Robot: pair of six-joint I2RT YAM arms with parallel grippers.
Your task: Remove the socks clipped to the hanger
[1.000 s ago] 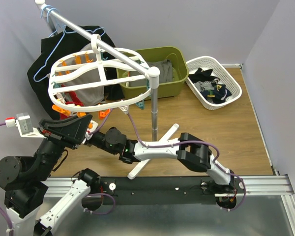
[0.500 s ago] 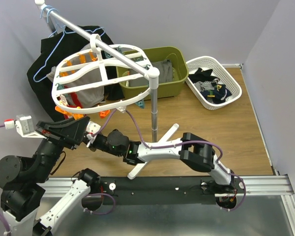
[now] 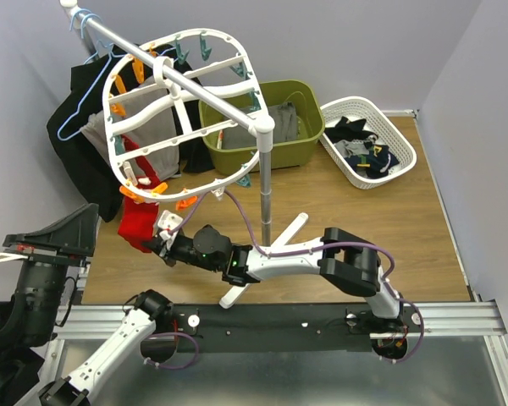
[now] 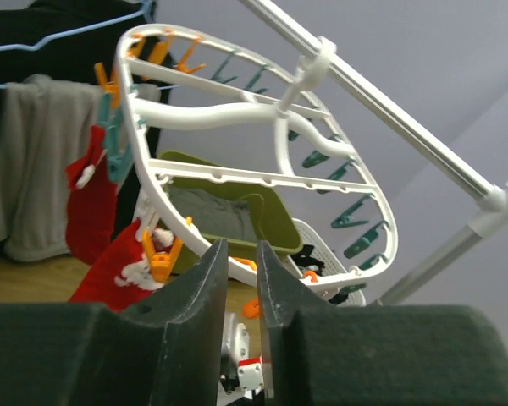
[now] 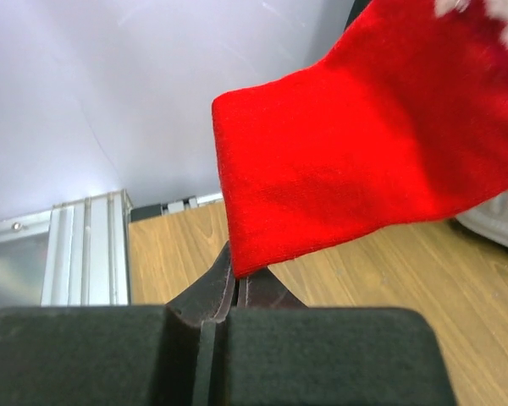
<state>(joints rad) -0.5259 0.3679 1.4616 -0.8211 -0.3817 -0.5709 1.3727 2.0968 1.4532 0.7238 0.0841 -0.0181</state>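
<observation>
Against lilac walls, hanger (image 4: 262, 180) tilts steeply, long axis downward; right hand (image 5: 235, 283) clenches red sock (image 5: 364, 144).

The top camera gives me a bright, even picture. The light is soft and makes only faint shadows on the wooden floor (image 3: 381, 220). The metal table (image 3: 322, 372) has a dull grey shine. Nothing there looks blurry.

In the left wrist camera the white hanger (image 4: 254, 179) is sharp, but my left gripper (image 4: 240, 254) is dark and fuzzy up close.

In the right wrist camera the red sock (image 5: 364, 144) is very bright. The right gripper (image 5: 234, 283) is dark, and the wall (image 5: 85, 127) has a pale bright patch.
</observation>
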